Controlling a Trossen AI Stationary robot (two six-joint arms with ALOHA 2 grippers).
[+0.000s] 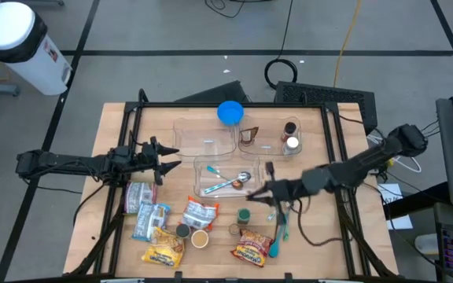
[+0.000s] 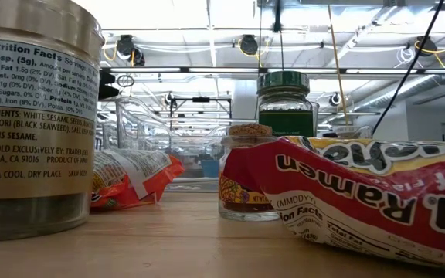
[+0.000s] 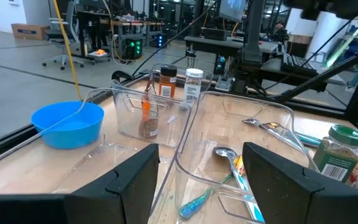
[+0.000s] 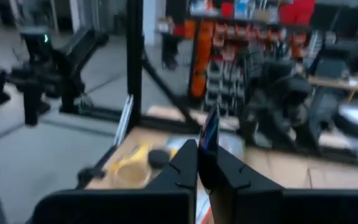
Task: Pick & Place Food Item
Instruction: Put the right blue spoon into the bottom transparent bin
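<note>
Fingers of the right gripper (image 1: 252, 193) are pinched shut, held above the table (image 1: 321, 236) just beside the clear bin (image 1: 228, 174) that holds a spoon (image 1: 241, 179). Left gripper (image 1: 166, 160) waits with fingers apart at the bin's far side. Any carry is best kept slow and level, with release low over the bin so the item does not swing or catch the rim.
</note>
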